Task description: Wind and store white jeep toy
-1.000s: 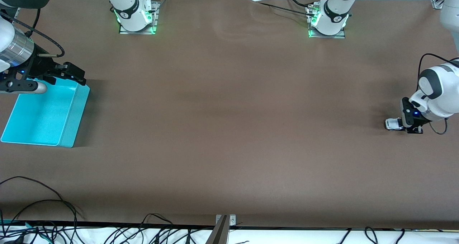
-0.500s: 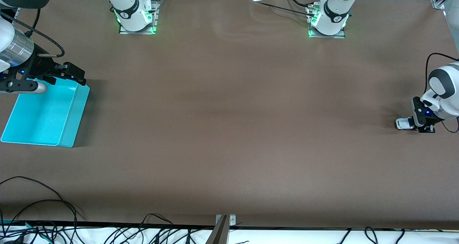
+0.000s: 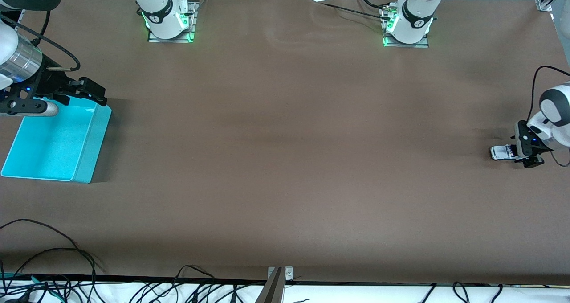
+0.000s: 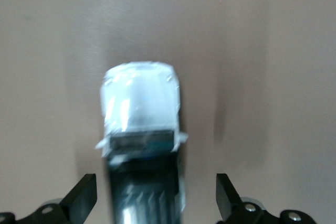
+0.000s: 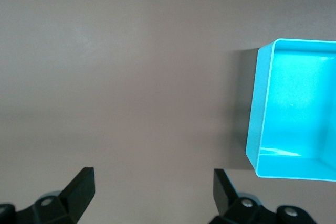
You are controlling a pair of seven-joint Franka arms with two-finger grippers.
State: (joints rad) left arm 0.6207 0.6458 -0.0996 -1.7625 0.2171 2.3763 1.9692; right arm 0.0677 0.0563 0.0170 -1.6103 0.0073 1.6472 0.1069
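Note:
The white jeep toy [image 3: 500, 152] stands on the brown table near the left arm's end. In the left wrist view the white jeep toy [image 4: 140, 109] looks blurred, white hood pointing away and black rear roof toward the wrist. My left gripper [image 3: 516, 154] sits low at its rear, open. The black fingertips [image 4: 84, 196] stand wide on either side of the rear and do not touch it. My right gripper [image 3: 91, 93] hangs open and empty over the corner of the turquoise bin [image 3: 95, 139] at the right arm's end. The right wrist view shows the turquoise bin [image 5: 256, 119] empty.
Both arm bases [image 3: 167, 20] stand along the table's edge farthest from the front camera. Loose black cables [image 3: 53, 258] lie along the edge nearest that camera. Bare brown tabletop [image 3: 289, 151] stretches between the bin and the jeep.
My left gripper dragged the jeep toward the left arm's end of the table, then opened and let it go. The right arm has not moved.

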